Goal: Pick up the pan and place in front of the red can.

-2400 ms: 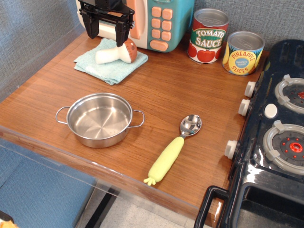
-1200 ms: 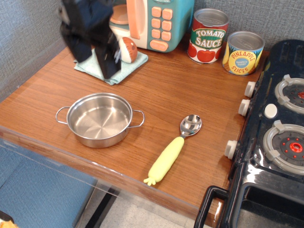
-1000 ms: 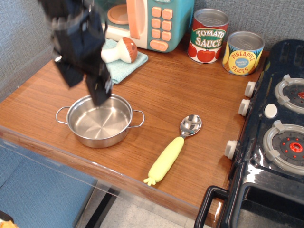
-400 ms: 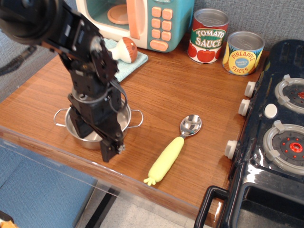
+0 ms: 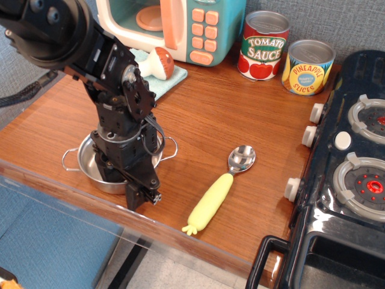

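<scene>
The steel pan (image 5: 89, 170) sits near the table's front left edge, mostly covered by my arm; its left loop handle (image 5: 68, 160) and right loop handle (image 5: 170, 147) show. My black gripper (image 5: 130, 183) points down over the pan's front rim. One finger (image 5: 142, 195) stands outside the rim on the wood, and the other is hidden behind the arm. I cannot tell whether the jaws press on the rim. The red Tomato Sauce can (image 5: 263, 47) stands at the back, with bare wood in front of it.
A yellow Pineapple Slices can (image 5: 308, 67) stands right of the red can. A yellow-handled spoon (image 5: 218, 191) lies right of the pan. A toy mushroom (image 5: 157, 65) lies on a teal cloth (image 5: 157, 84) by the toy microwave (image 5: 186, 24). A black stove (image 5: 355, 162) borders the right.
My arm came from the back by the microwave forward and down onto the pan. The pan has shifted slightly left and toward the front edge.
</scene>
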